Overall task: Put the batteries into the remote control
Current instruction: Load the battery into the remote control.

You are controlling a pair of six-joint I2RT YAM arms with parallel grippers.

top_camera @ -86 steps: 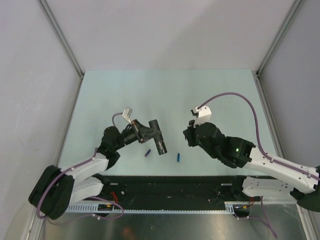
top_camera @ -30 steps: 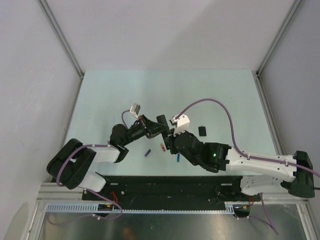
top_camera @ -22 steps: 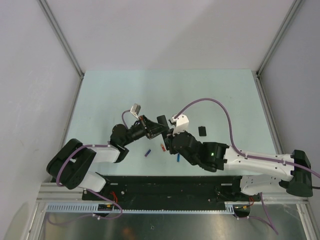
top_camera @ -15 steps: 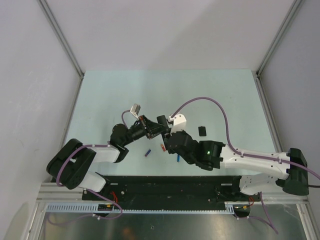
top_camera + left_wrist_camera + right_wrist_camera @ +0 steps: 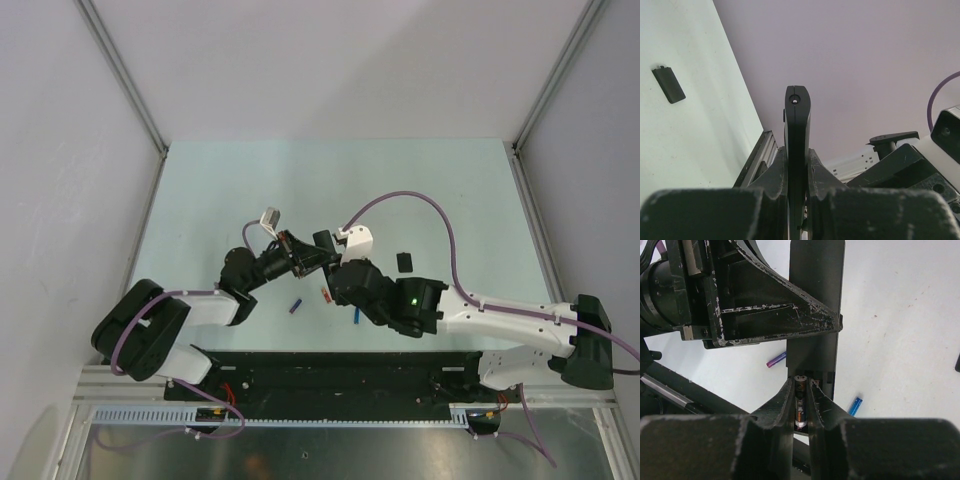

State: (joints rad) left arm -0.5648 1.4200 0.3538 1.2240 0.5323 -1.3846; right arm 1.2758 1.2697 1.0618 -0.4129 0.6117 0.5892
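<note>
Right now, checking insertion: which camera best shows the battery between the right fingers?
Right wrist: the battery sits close between the fingers, at the remote. Top view hides it under the arms; left wrist misses it.

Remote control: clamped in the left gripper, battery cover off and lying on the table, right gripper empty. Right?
Not quite. The right gripper isn't empty: the right wrist view shows a battery pinched in it, at the remote control's open compartment. The rest holds: the left gripper clamps the remote control, and the battery cover lies on the table.
</note>
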